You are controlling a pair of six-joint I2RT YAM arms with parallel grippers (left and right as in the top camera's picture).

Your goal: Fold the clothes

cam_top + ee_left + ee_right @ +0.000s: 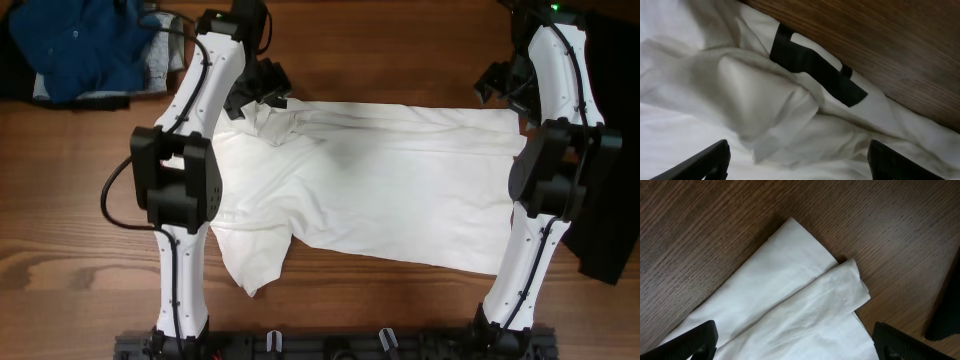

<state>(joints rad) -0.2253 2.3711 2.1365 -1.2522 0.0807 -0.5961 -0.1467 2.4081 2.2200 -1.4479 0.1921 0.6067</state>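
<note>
I count one white T-shirt [400,190] across the middle of the frame. Only one block of black print [815,65] shows on it, in the left wrist view. The pile in the upper left holds three pieces as far as I can make out: one blue garment [85,45], one grey garment [160,62] and one black strip [15,70] along its edge. One more black garment [605,230] sits at the right edge. There are two arms, the left arm [185,190] and the right arm [550,180]. There are two grippers, the left gripper [262,90] and the right gripper [497,80], with two fingers each. One wooden table [80,260].
</note>
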